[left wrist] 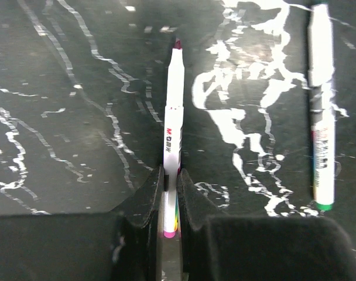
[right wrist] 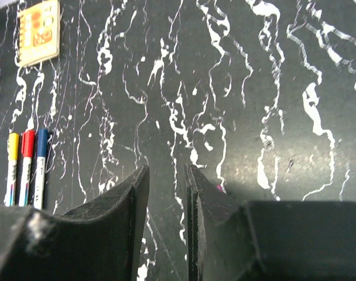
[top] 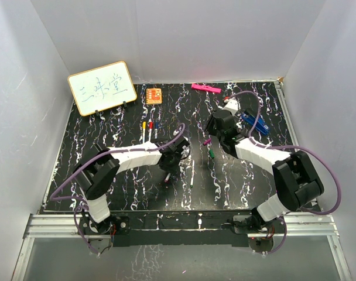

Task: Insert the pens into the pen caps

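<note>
Progress: roughly three of five done, judging by how things lie. The landmark is the orange notepad (top: 154,95) at the back of the table (top: 108,193).

- Well left of the notepad: a whiteboard (top: 102,88) with handwriting, propped on a stand. Not part of the task.
- Just on the arms' side of the notepad, a touch left: the yellow pen (right wrist: 12,167), red pen (right wrist: 27,161) and blue pen (right wrist: 41,161) lie side by side. Their coloured ends look like fitted caps, so I count them done.
- Further toward the arms from the notepad, slightly right: the left gripper (left wrist: 171,175) is clenched on the purple pen (left wrist: 174,111). It grasps low on the barrel, with the dark tip bare and pointing away from the wrist.
- Just right of that: the green pen (left wrist: 321,134) lies loose on the table. I see no cap on it.
- Right of the notepad, toward the arms: the purple cap (top: 208,142) and green cap (top: 212,154) lie loose near each other, apart from their pens.
- Beside the caps: the right gripper (right wrist: 166,172), jaws slightly parted and grasping nothing.
- Right of the notepad at the back edge: a wide, flat pink object (top: 205,88).

Left to do: the purple and green pairs.

The surface is flat and black with white marble veining. The room has plain white walls (top: 184,35) on three sides and a metal rail (top: 184,225) at the near edge.
</note>
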